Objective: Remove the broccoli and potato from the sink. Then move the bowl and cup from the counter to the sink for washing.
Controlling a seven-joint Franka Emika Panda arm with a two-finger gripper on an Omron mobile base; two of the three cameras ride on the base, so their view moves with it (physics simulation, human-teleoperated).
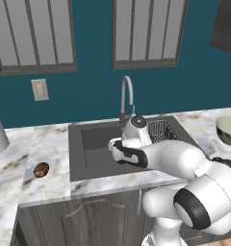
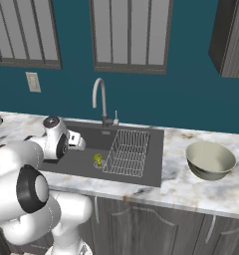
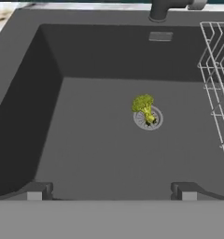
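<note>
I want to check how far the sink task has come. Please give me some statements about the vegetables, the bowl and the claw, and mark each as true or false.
1. The broccoli lies on the drain in the sink. True.
2. The potato is in the sink beside the broccoli. False: it lies on the counter, left of the sink.
3. The claw is shut on the broccoli. False: it is open and holds nothing, above the basin.
4. The bowl stands on the counter, right of the sink. True.
5. A wire rack sits in the right part of the sink. True.
</note>
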